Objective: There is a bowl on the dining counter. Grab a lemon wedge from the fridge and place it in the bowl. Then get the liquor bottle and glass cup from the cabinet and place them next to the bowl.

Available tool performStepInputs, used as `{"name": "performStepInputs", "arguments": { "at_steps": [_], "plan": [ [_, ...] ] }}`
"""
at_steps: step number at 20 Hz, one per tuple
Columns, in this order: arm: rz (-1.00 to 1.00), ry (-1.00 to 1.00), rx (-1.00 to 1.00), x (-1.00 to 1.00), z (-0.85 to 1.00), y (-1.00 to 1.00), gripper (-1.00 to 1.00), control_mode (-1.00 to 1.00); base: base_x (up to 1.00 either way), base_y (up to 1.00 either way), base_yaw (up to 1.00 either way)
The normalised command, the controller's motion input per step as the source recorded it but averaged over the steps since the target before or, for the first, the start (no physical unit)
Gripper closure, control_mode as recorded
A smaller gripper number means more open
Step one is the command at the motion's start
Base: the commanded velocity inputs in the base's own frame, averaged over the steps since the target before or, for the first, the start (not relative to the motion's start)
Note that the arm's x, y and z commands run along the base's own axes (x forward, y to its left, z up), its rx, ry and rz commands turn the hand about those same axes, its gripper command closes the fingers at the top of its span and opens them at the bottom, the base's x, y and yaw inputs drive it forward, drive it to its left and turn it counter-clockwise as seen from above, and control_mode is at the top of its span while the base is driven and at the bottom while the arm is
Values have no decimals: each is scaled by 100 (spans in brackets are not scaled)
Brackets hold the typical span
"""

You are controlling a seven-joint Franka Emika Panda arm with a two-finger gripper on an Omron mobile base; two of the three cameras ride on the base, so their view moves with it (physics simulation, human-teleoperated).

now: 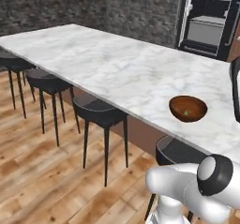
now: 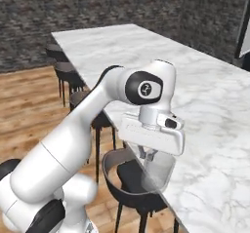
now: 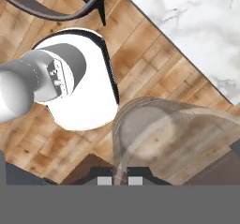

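Observation:
My gripper (image 2: pixel 149 154) hangs below the white hand, shut on the rim of the glass cup (image 2: pixel 158 174), a clear tumbler held over the near edge of the dining counter (image 2: pixel 205 86). Seen from the hand, the glass cup (image 3: pixel 171 138) is a see-through ring above the wooden floor, with the fingertips (image 3: pixel 104 180) at its edge. The dark-brown bowl (image 1: pixel 180 116) sits near the counter's (image 1: pixel 112 63) front edge with the tiny lemon wedge (image 1: pixel 186 111) inside it. The black fridge (image 1: pixel 211 19) stands beyond the counter's long far side. The liquor bottle and the cabinet are out of view.
Black stools (image 1: pixel 99 111) line the counter's near side, and one stool (image 2: pixel 129 178) is off to the side of the held glass. Wooden floor (image 1: pixel 42 171) stretches to the left. A dark stone wall (image 1: pixel 93 5) runs behind the counter.

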Motion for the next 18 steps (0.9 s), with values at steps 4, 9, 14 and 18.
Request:
{"name": "performStepInputs", "arguments": {
  "at_steps": [4,9,14,18],
  "plan": [
    [0,0,0,0,0,0,100,100,23,23,-63],
    [0,0,0,0,0,0,100,100,12,23,-61],
    [0,0,0,0,0,0,100,100,2,50,-53],
    [0,0,0,0,0,0,100,100,0,74,-40]
  ]
}}
